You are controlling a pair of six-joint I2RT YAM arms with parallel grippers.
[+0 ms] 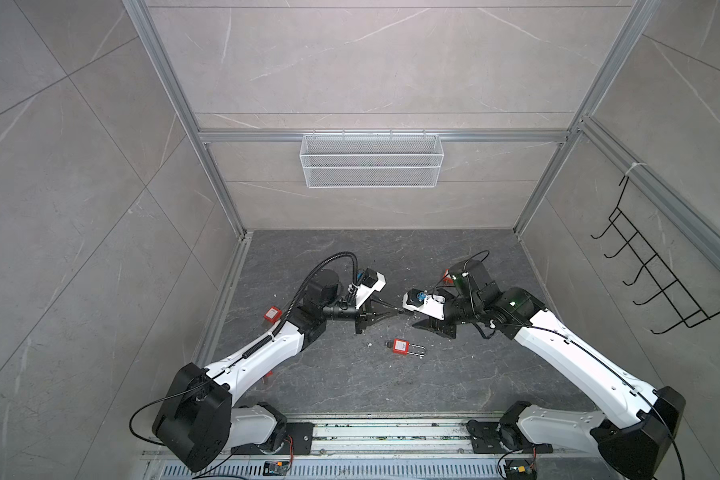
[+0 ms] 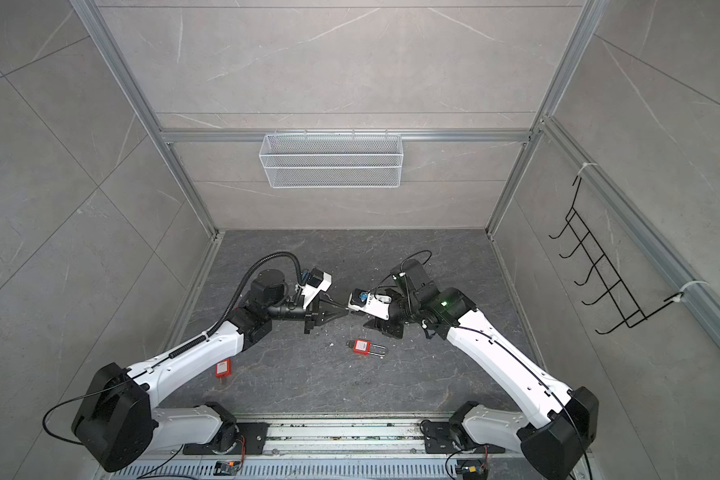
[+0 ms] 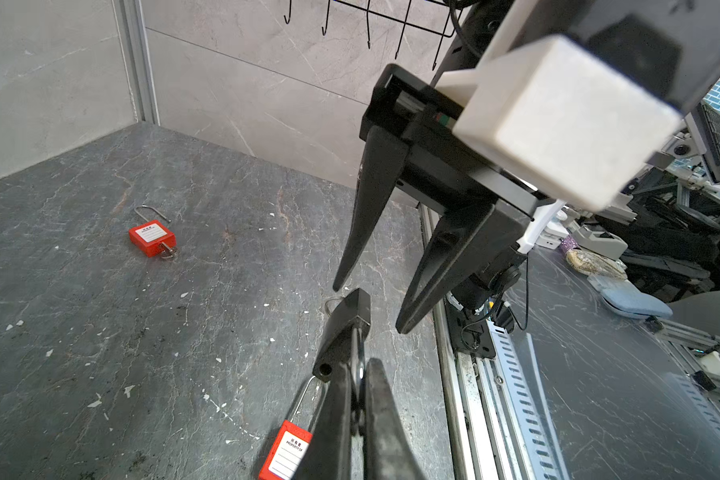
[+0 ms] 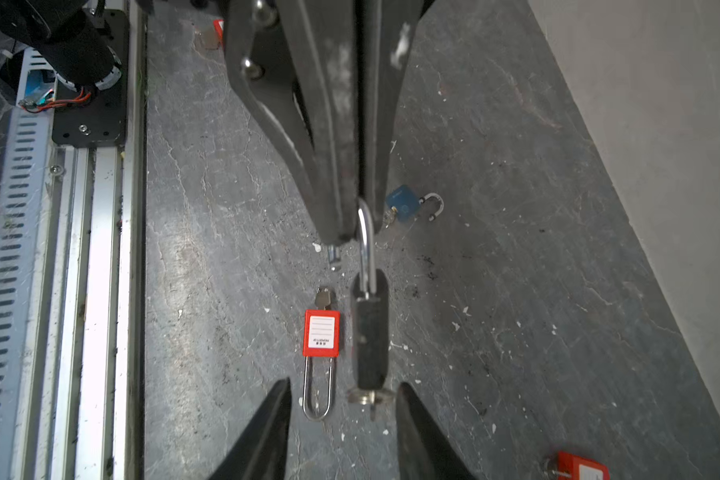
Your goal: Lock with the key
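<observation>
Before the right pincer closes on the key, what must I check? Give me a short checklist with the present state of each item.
1. Left pincer grips the shackle of the black padlock: ok.
2. Right pincer is open: ok.
3. Key sits in the padlock's end: ok.
4. Key lies between the right fingertips: ok.
5. Shackle is pushed fully into the body: not ok, one hole looks empty.
6. Right pincer is clear of the red padlock on the floor: ok.
</observation>
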